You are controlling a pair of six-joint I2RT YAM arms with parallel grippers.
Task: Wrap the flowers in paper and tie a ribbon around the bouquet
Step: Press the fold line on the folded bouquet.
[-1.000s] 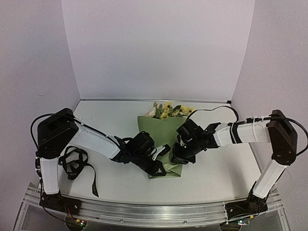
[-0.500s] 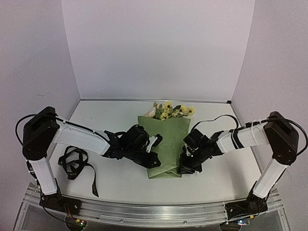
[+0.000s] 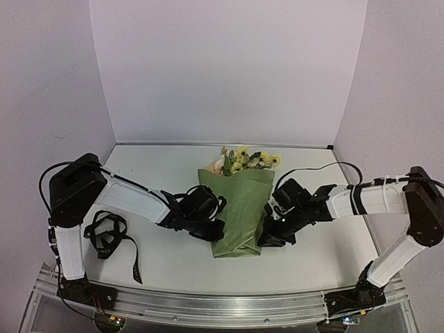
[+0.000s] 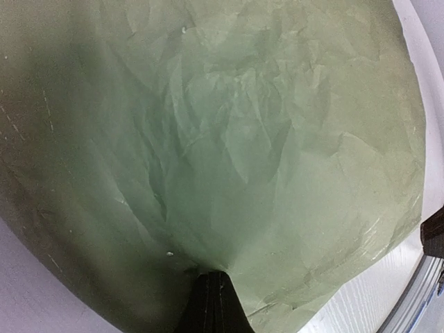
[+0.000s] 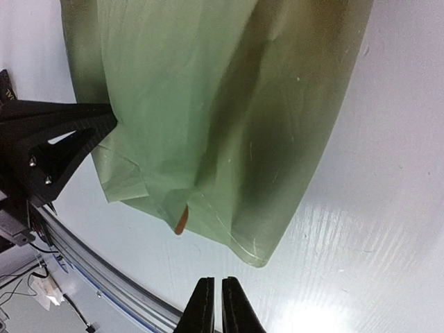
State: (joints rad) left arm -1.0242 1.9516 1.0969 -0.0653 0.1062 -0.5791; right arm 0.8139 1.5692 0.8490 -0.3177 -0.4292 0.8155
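Bouquet point(image 3: 241, 201) lies flat on the table point(image 3: 159, 173), about mid-table between your two arms. In the top view its long axis runs roughly 12 to 6 o'clock. The yellow flowers point(image 3: 246, 159) point to 12, and the narrow folded end points to 6, leaning a little toward 7.

Your left gripper point(image 3: 211, 229) sits at the cone's 9 o'clock edge, low on its length. In the left wrist view its fingers point(image 4: 211, 305) are pressed together. The olive paper point(image 4: 243, 139) puckers into their tips and fills the view beyond them, so they pinch a fold of it.

Your right gripper point(image 3: 267, 239) is at the 3 o'clock edge, near the narrow end. In its own view the fingers point(image 5: 203, 305) stand almost together and hold nothing. The bouquet's lower corner lies at their 12 o'clock, just apart across bare table, with a sliver of the tan-orange face showing.

The black ribbon point(image 3: 107, 239) lies loose well off at the bouquet's 9 o'clock.
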